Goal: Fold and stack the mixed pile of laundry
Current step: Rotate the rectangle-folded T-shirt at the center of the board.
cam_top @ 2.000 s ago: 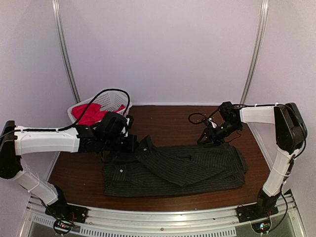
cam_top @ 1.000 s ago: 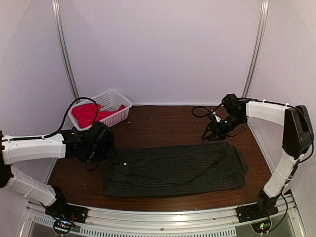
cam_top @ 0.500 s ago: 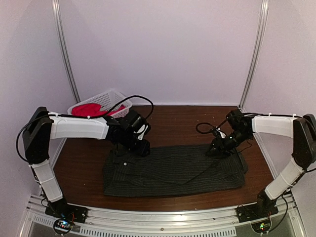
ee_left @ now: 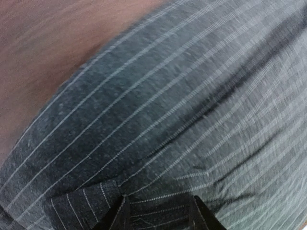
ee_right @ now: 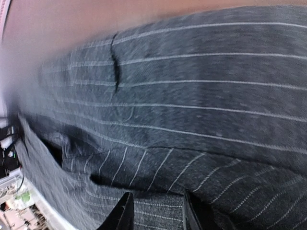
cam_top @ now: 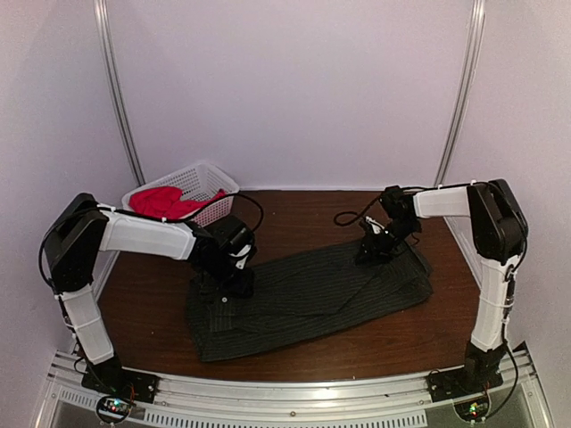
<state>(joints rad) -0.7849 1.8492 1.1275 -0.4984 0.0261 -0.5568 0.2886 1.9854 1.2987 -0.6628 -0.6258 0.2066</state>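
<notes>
Near edge: brown wooden table (cam_top: 294, 352), bare strip at the front.
Dark charcoal pinstriped collared button shirt (cam_top: 312, 299) lies flat mid-table, skewed: left end nearer the front, right end angled toward the back. A white button shows near its left end.
Left gripper (cam_top: 239, 275) is down on the shirt's far-left edge. In the left wrist view its black fingers (ee_left: 114, 219) straddle a raised fold of pinstripe cloth, so it is clamped on the shirt. The view is blurred.
Right gripper (cam_top: 368, 254) is down on the shirt's far-right edge, by the raised cloth there. In the right wrist view its fingers (ee_right: 123, 214) have bunched pinstripe fabric between them, so it is also pinching the shirt. That frame is blurred too.
Far-left corner: white plastic lattice basket (cam_top: 212, 178), tilted, with the plain bright red-pink T-shirt (cam_top: 165, 201) heaped inside, well apart from the shirt.
</notes>
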